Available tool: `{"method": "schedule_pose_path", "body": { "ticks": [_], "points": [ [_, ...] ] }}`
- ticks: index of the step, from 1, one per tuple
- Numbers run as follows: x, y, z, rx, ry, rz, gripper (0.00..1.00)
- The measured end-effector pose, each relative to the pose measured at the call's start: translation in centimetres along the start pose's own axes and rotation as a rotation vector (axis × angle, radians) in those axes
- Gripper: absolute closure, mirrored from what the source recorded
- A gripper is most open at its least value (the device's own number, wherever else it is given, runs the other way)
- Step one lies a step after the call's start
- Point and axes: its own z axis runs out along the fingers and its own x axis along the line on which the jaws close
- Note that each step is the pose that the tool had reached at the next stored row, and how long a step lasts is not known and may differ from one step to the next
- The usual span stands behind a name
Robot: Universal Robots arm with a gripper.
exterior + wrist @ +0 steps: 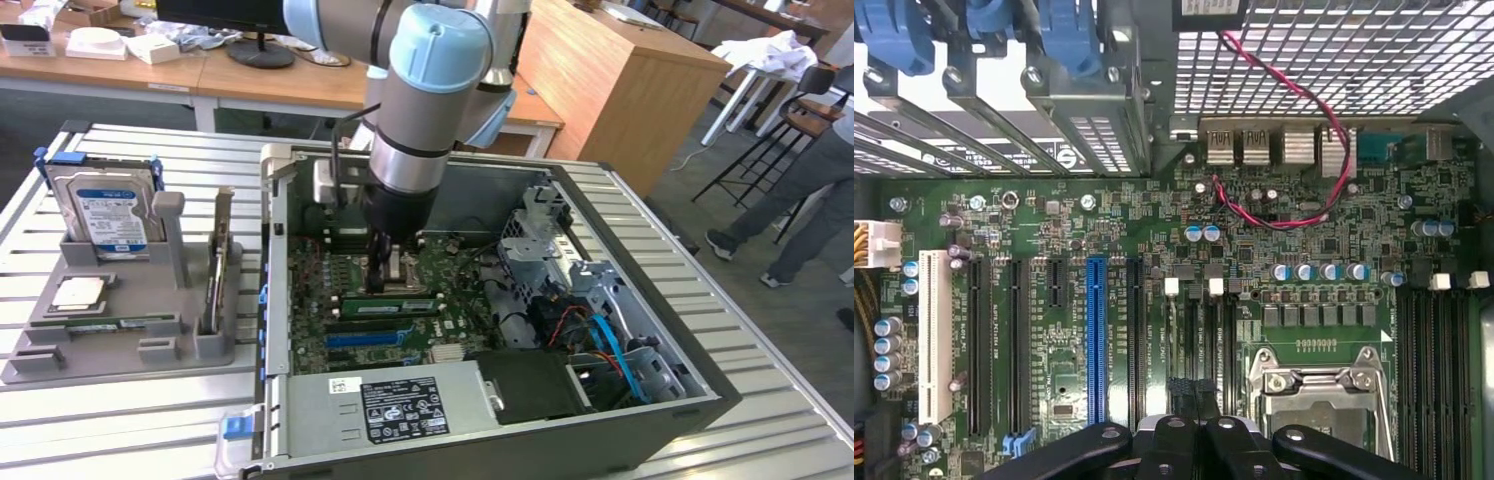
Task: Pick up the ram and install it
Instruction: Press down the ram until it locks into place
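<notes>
The ram [115, 323], a thin green stick, lies flat in a front recess of the grey holder tray [94, 350] at the exterior view's left. My gripper [384, 278] is far from it, hanging low inside the open PC case over the motherboard [400, 330], close by the CPU socket [1319, 385]. The black fingers [1169, 445] press together at the wrist view's edge, shut with nothing visible between them. A long green stick [391, 305] stands in a motherboard slot just in front of the gripper. Black memory slots [1434, 370] with white tabs run beside the socket.
On the holder tray also stand a hard drive [110, 210], a square silver CPU chip [80, 292] and an upright expansion card [216, 265]. The case holds a power supply [400, 405], drive cage [547, 240] and cables [601, 330]. A person [814, 190] stands at the exterior view's right.
</notes>
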Motion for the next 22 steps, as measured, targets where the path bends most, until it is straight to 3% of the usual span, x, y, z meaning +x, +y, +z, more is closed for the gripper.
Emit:
{"method": "schedule_pose_path", "body": {
  "ticks": [22],
  "points": [
    [0.03, -0.15, 0.54, 0.0001, -0.0005, 0.0, 0.9]
  ]
}}
